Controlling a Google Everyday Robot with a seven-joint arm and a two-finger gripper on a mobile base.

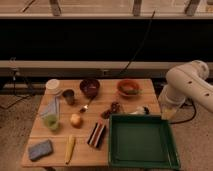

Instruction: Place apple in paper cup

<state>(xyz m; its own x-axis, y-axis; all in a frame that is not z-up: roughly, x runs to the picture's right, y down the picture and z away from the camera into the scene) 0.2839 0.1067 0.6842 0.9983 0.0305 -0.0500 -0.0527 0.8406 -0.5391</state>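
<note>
Reach step not yet begun: apple (pixel 76 119) sits on the table (pixel 107 89) well apart from the claw (pixel 169 113), beyond the green tray (pixel 142 117). The paper cup (pixel 52 86) is farther off still, past the apple. Claw hangs under the arm (pixel 187 82) at the table's edge, away from both; spread or closed, cannot tell. Next move calls for a long reach over to the apple.

Gripper (pixel 169 113) at 3 o'clock, high above right edge of table (pixel 60 134), shape not made out. Arm (pixel 192 82) cut by right frame edge. Small dark items (pixel 112 110) at table centre too small to identify. Orange bowl (pixel 128 88) at 1 o'clock, contents unclear.
</note>
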